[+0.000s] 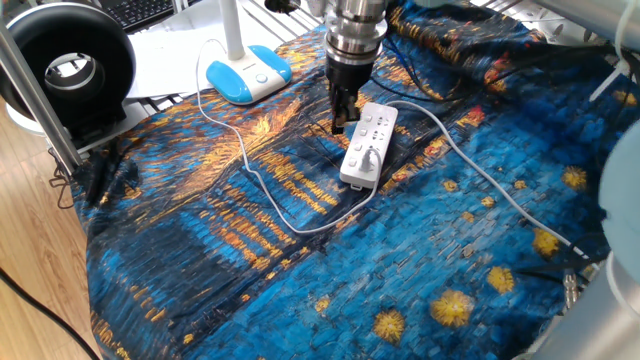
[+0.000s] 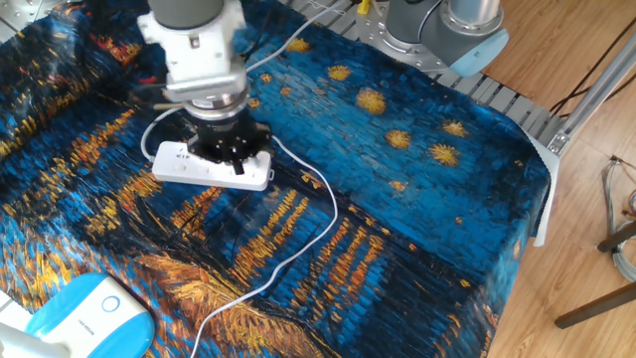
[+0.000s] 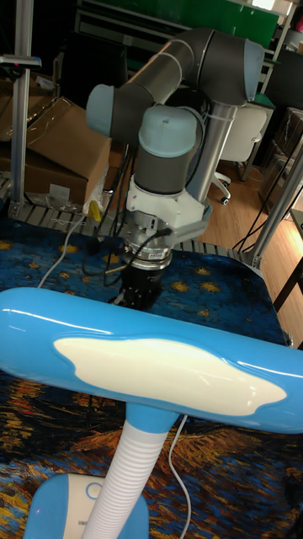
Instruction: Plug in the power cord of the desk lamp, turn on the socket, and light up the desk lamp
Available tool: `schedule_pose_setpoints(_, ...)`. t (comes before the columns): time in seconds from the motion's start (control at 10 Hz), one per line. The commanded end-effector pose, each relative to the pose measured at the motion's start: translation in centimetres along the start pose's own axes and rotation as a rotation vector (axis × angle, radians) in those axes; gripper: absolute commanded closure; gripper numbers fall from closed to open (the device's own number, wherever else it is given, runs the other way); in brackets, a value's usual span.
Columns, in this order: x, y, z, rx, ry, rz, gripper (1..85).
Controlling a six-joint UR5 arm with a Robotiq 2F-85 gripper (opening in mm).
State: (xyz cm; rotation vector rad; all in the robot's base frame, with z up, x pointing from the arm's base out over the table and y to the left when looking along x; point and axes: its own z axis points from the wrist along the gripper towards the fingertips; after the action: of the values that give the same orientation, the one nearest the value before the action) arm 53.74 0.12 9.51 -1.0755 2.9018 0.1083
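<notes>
Now we see the gripper [image 1: 340, 122] pointing straight down at the far end of the socket [image 1: 368, 146], a white power strip lying on the blue and gold painted cloth [image 1: 300, 260]. In one fixed view its dark fingers [image 1: 338, 112] look pressed close together, their tips just beside the strip's left edge; whether they touch it we cannot tell. In the other fixed view the gripper [image 2: 231, 164] stands over the middle of the socket [image 2: 179, 161] and hides part of its top, so we cannot tell whether anything is held.

A white plug [image 1: 365, 160] sits in an outlet near the strip's near end, and the thin white power cord [image 1: 262, 192] runs from that end in a loop across the cloth, then back up and round to the desk lamp [image 1: 248, 72]. The lamp's light-blue and white base stands at the far left, well apart from the socket, beside sheets of paper [image 1: 170, 55]. The thicker white strip cable [image 1: 480, 170] leaves the far end of the socket and trails off to the right.

In the tall fixed view the lamp's blue head [image 3: 151, 358] fills the foreground, its white panel unlit, with the ribbed stem [image 3: 126, 480] below it and the gripper [image 3: 139, 290] partly hidden behind.

A black ring-shaped device [image 1: 70, 65] stands at the far left.
</notes>
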Motion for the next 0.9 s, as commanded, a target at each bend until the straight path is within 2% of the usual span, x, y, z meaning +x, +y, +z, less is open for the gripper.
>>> schedule_pose_setpoints(0.0, -3.0, 2.1, 0.7, -0.023, -0.080, 0.523, 84.3)
schedule_pose_setpoints(0.1, -2.9, 2.2, 1.0, -0.018, -0.070, 0.541, 84.3)
schedule_pose_setpoints(0.3, -2.1, 0.3, 2.1, 0.086, -0.064, 0.601, 84.3)
schedule_pose_setpoints(0.4, -1.4, -0.5, 2.9, 0.113, -0.058, 0.646, 84.3)
schedule_pose_setpoints(0.5, -1.0, -0.9, 3.3, 0.113, -0.062, 0.715, 84.3)
schedule_pose_setpoints(0.6, -1.0, -2.4, 3.5, 0.146, -0.092, 0.750, 84.3)
schedule_pose_setpoints(0.7, -1.0, -2.4, 3.8, 0.122, -0.109, 0.798, 84.3)
schedule_pose_setpoints(0.8, -2.1, -0.2, 4.2, 0.009, -0.128, 0.935, 84.3)
